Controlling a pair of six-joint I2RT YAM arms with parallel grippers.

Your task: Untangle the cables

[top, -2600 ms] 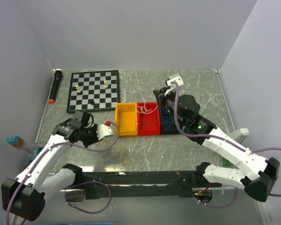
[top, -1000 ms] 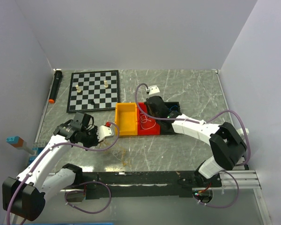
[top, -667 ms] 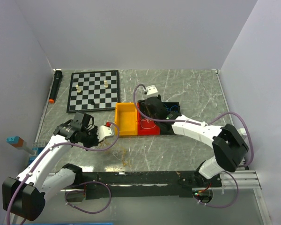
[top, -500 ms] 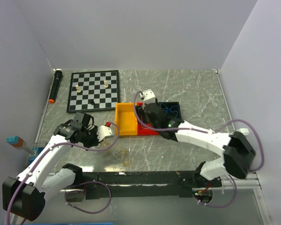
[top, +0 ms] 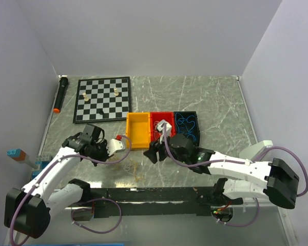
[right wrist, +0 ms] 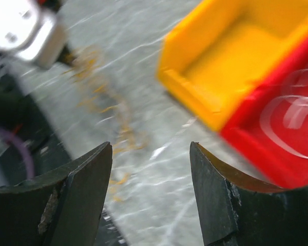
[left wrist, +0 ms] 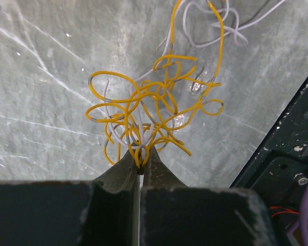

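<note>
— Left jaws?
— Mine, clenched on a loop of the yellow cable (left wrist: pixel 155 97); its snarl with the white cable (left wrist: pixel 215 37) lies on the tabletop (left wrist: pixel 41 77).
— Right jaws?
— Spread, empty, near the yellow bin (right wrist: pixel 231 56). I should pinch one white strand and draw it away slowly.

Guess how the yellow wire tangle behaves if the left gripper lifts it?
Probably springy, not limp: the yellow wire holds open loops on the table. Likely very light, being hair-thin. It may drag the white wire along, since pale strands thread through the loops that the left gripper pinches.
</note>
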